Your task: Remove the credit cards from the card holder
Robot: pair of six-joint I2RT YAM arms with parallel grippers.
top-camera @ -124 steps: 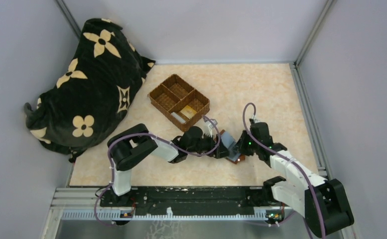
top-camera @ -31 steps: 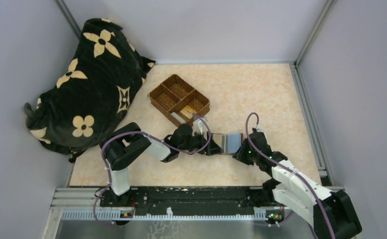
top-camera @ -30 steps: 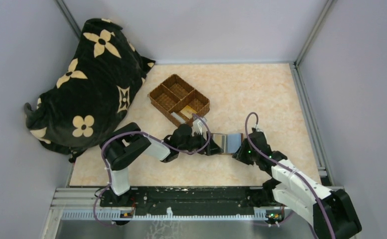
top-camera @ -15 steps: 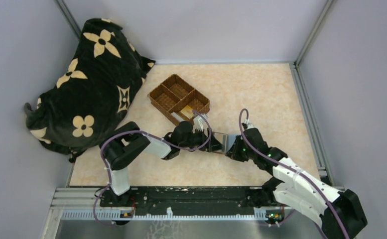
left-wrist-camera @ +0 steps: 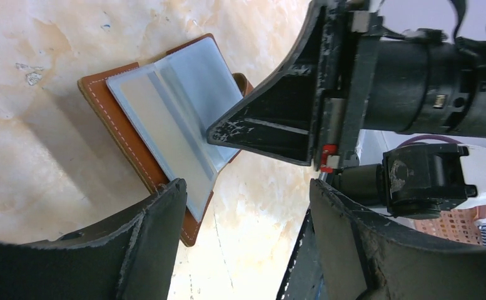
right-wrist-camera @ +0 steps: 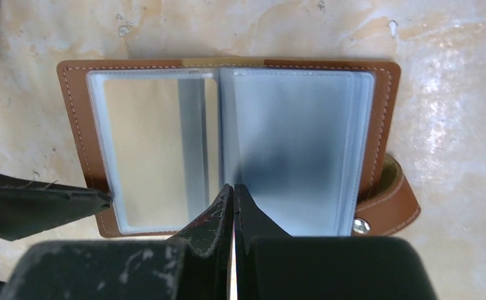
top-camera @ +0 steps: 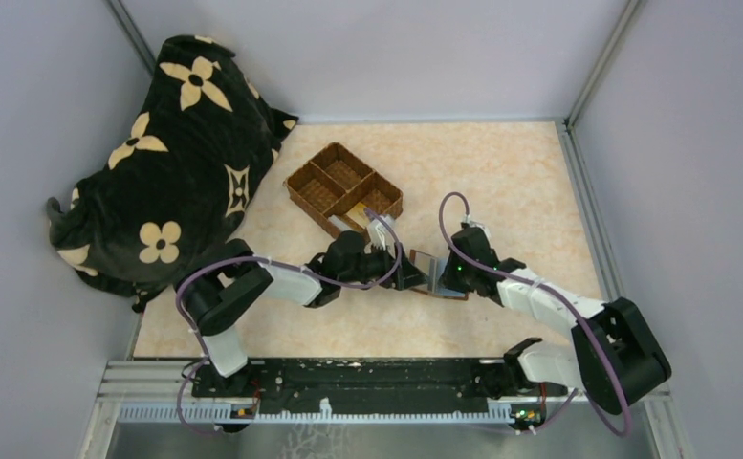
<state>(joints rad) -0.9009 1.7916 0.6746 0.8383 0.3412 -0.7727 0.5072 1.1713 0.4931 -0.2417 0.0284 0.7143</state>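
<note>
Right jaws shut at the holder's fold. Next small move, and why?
Probably a short pull of the right gripper back toward its wrist, to test whether anything slides out. Its jaws are shut at the centre fold of the open card holder; what they pinch is unclear. The left gripper is open, one finger at the holder's edge, placed to brace it.

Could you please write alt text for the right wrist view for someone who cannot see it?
A brown stitched card holder lies open on a pale marbled table, its clear plastic sleeves facing up. The right gripper, fingers shut together, has its tips at the near edge of the sleeves by the centre fold.
</note>
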